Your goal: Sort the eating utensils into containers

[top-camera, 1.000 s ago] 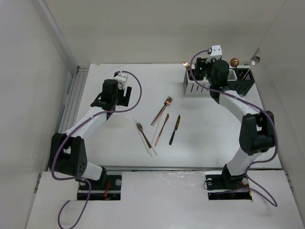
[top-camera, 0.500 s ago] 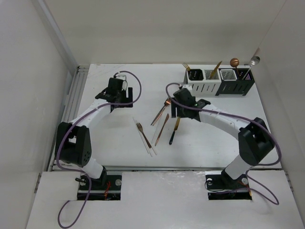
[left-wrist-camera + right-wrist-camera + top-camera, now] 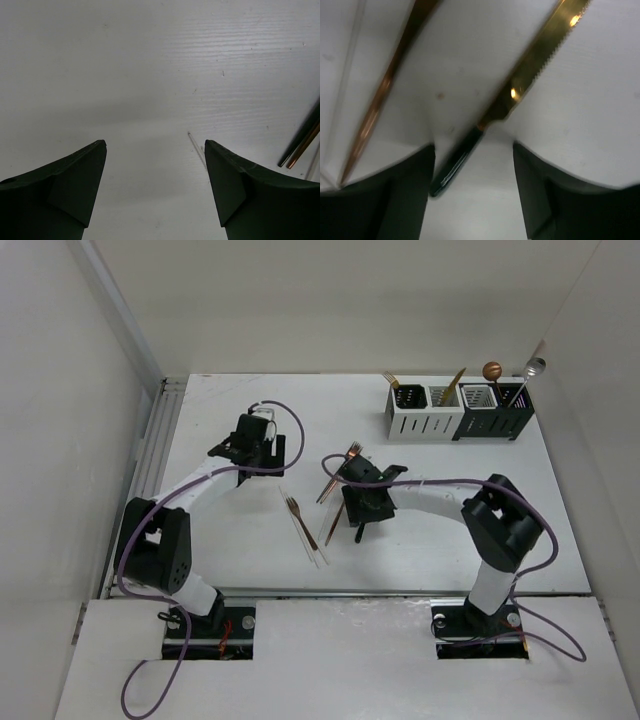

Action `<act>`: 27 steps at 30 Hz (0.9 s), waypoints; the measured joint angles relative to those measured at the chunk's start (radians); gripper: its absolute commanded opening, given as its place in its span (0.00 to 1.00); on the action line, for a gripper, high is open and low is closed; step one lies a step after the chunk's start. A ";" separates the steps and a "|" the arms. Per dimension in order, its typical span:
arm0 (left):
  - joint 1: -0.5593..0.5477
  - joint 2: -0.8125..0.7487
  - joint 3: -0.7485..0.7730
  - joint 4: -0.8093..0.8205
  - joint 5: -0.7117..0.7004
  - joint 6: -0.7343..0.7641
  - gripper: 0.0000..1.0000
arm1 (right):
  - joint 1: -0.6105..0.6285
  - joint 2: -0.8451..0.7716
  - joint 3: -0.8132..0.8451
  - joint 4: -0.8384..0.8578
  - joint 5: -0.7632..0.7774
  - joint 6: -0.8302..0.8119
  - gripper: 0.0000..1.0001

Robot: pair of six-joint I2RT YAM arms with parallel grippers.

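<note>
Several utensils lie at mid-table: a copper fork (image 3: 342, 468), a slim copper piece (image 3: 336, 518), a second copper fork (image 3: 302, 524) and a gold knife with a black handle (image 3: 358, 536). My right gripper (image 3: 364, 514) is open and low over that knife. In the right wrist view the black handle (image 3: 455, 162) lies between my fingers (image 3: 400, 200), with the gold blade (image 3: 540, 60) running up and right. My left gripper (image 3: 262, 452) is open and empty above bare table (image 3: 155, 142). The containers (image 3: 458, 420) stand at the back right with several utensils upright in them.
White walls close in the table on the left, back and right. A slotted rail (image 3: 152, 455) runs along the left edge. In the left wrist view, utensil ends (image 3: 301, 145) show at the right. The copper piece (image 3: 385, 90) lies just left of my right gripper.
My right arm has swung from the containers down to the middle of the table and dropped over the black-handled knife. My left gripper has shifted slightly right and nearer.
</note>
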 measured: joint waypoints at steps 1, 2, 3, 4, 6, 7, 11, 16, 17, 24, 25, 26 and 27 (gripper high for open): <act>0.000 -0.002 -0.006 0.003 -0.003 0.001 0.77 | 0.007 0.026 -0.001 0.001 -0.016 0.000 0.63; 0.000 -0.003 -0.010 0.006 -0.007 0.002 0.77 | 0.014 0.037 0.002 0.002 -0.009 -0.007 0.59; -0.001 -0.004 -0.014 0.010 -0.011 0.002 0.77 | 0.018 0.034 -0.002 0.012 -0.020 -0.007 0.54; -0.002 -0.005 -0.019 0.014 -0.015 0.003 0.77 | 0.021 0.034 -0.006 0.018 -0.021 -0.010 0.41; -0.002 -0.008 -0.026 0.016 -0.024 0.008 0.77 | 0.022 0.033 -0.008 0.027 -0.025 -0.011 0.29; -0.004 -0.010 -0.029 0.018 -0.027 0.009 0.77 | 0.019 0.034 -0.009 0.031 -0.025 -0.010 0.24; -0.017 -0.015 -0.037 0.027 -0.045 0.013 0.78 | 0.006 0.024 -0.026 0.062 -0.036 -0.002 0.00; -0.033 -0.029 -0.037 0.038 -0.060 0.024 0.78 | -0.048 -0.047 -0.103 0.083 -0.027 0.041 0.00; -0.037 -0.034 -0.037 0.039 -0.063 0.026 0.78 | -0.057 -0.062 -0.113 0.071 -0.011 0.041 0.00; -0.066 -0.056 -0.037 0.042 -0.098 0.039 0.78 | -0.082 -0.195 0.031 0.023 0.058 -0.147 0.00; -0.069 -0.058 -0.037 0.042 -0.101 0.041 0.78 | -0.092 -0.213 0.081 0.046 0.046 -0.196 0.00; -0.071 -0.058 -0.037 0.042 -0.106 0.043 0.78 | -0.112 -0.230 0.125 0.076 0.027 -0.238 0.00; -0.072 -0.058 -0.037 0.040 -0.109 0.045 0.78 | -0.142 -0.247 0.171 0.121 0.004 -0.288 0.00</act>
